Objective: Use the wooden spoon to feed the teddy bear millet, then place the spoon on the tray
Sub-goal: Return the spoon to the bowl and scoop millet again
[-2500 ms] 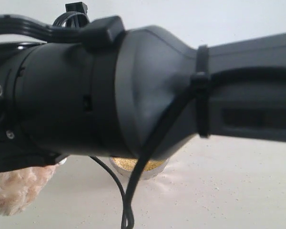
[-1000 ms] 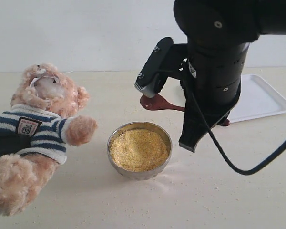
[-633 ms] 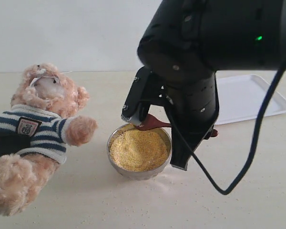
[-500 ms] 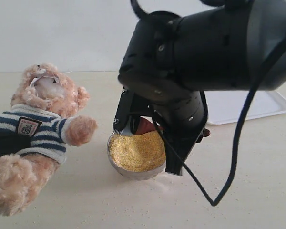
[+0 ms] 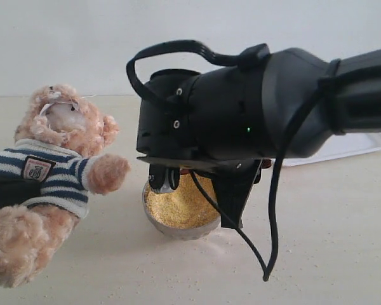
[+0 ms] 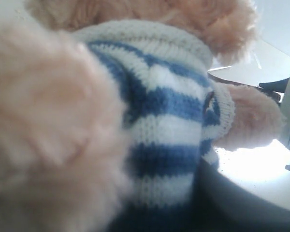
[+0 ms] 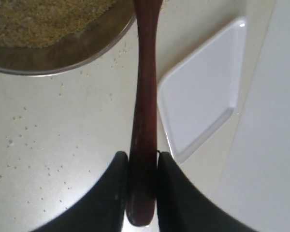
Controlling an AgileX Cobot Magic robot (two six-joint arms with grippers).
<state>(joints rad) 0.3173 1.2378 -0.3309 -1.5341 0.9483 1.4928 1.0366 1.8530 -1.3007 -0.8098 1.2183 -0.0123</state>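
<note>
The teddy bear (image 5: 57,152) leans at the left in its striped shirt (image 6: 169,125). My left gripper's dark finger (image 6: 241,203) presses against its body, which fills the space between the jaws. The millet (image 5: 178,204) fills a steel bowl (image 5: 153,216) at the centre. My right arm hangs low over the bowl, with the right gripper (image 5: 171,179) just beyond its right rim. In the right wrist view the right gripper (image 7: 143,157) is shut on the wooden spoon (image 7: 145,92) near the handle's end. The spoon's oval end is out of view past the bowl's rim (image 7: 63,65). The tray (image 5: 362,145) lies at the back right.
Loose millet grains are scattered on the pale table (image 5: 317,254) around the bowl. The right arm's black cable (image 5: 270,229) loops down in front of the bowl's right side. The tray's corner (image 7: 203,96) lies just beyond the spoon handle.
My right arm has swung down and to the left, carrying the spoon from near the tray to over the bowl. The bear and the bowl have stayed put.
</note>
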